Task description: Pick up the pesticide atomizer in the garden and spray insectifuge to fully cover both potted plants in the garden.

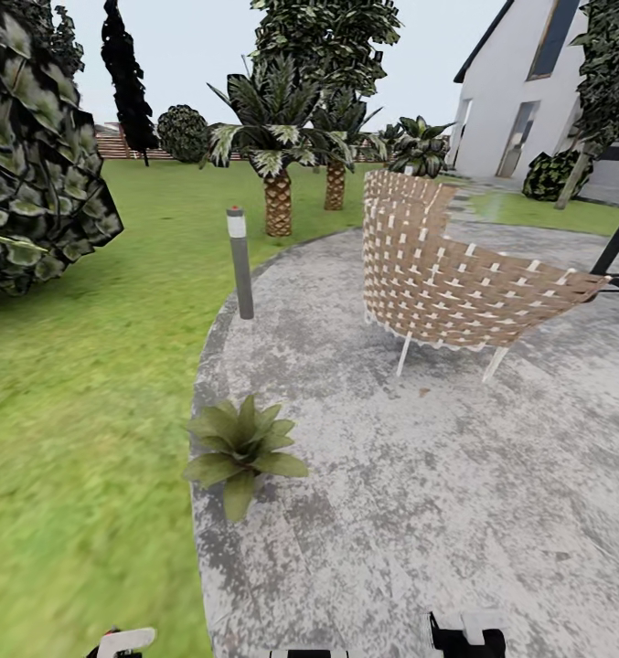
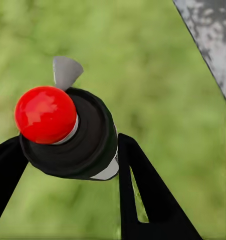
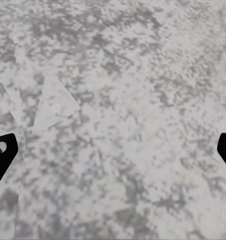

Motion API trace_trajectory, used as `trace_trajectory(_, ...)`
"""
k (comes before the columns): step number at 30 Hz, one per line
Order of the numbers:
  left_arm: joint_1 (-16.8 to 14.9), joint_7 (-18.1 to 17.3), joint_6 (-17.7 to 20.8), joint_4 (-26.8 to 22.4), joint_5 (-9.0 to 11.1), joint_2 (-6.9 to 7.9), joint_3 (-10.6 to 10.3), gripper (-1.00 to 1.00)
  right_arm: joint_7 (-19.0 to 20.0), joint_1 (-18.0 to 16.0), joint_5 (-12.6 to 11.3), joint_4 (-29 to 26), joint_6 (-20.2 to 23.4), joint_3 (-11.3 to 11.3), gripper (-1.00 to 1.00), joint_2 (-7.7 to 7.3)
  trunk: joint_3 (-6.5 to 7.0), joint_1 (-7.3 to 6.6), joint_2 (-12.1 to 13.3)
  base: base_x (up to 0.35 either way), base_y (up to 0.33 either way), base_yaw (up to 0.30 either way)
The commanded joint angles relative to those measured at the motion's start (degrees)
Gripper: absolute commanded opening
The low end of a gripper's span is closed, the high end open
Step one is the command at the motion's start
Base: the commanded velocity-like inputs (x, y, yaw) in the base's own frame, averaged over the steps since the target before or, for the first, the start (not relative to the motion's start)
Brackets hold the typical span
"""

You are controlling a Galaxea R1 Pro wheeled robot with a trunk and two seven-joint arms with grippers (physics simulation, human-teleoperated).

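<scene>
In the left wrist view the pesticide atomizer (image 2: 90, 135) is seen end-on: a dark round body with a red knob, a grey nozzle tab and a sliver of white. My left gripper (image 2: 70, 142) is shut on it, over blurred lawn beside the patio's edge. One potted plant (image 1: 241, 448), a low rosette of broad green leaves, sits at the patio's left rim just ahead of me. My right gripper (image 3: 113, 152) is open, its fingertips (image 3: 2, 155) far apart above bare paving. Both arms' ends peek in along the head view's near edge, left (image 1: 119, 642) and right (image 1: 464, 634).
A wicker chair (image 1: 446, 274) stands on the round grey patio (image 1: 419, 475) ahead right. A short grey bollard light (image 1: 240, 263) rises at the patio's left rim. Palm trees (image 1: 277, 183), a big dark bush (image 1: 35, 146), the lawn (image 1: 80, 366) and the white house (image 1: 519, 91) lie around.
</scene>
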Motion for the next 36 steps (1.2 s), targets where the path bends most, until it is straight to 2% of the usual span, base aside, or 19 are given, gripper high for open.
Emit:
trace_trajectory(1,-0.05,0.12,-0.28,0.05,-0.6,-0.02,0.37,-1.0,-0.21,-0.01,-0.37,-0.01,-0.06,0.5,1.0,0.0,-0.04,-0.01,-0.01,0.004,-0.272,0.0)
trace_trajectory(14,-0.05,0.18,-0.28,0.0,-0.6,-0.02,0.37,-1.0,-0.28,-0.03,-0.34,-0.02,-0.06,0.5,1.0,0.0,-0.04,-0.01,-0.01,0.0,-0.272,0.021)
trace_trajectory(36,-0.05,0.12,-0.25,0.05,-0.6,-0.02,0.37,-1.0,-0.25,0.02,-0.36,-0.02,-0.06,0.5,1.0,0.0,-0.04,-0.01,-0.01,0.0,-0.273,0.268)
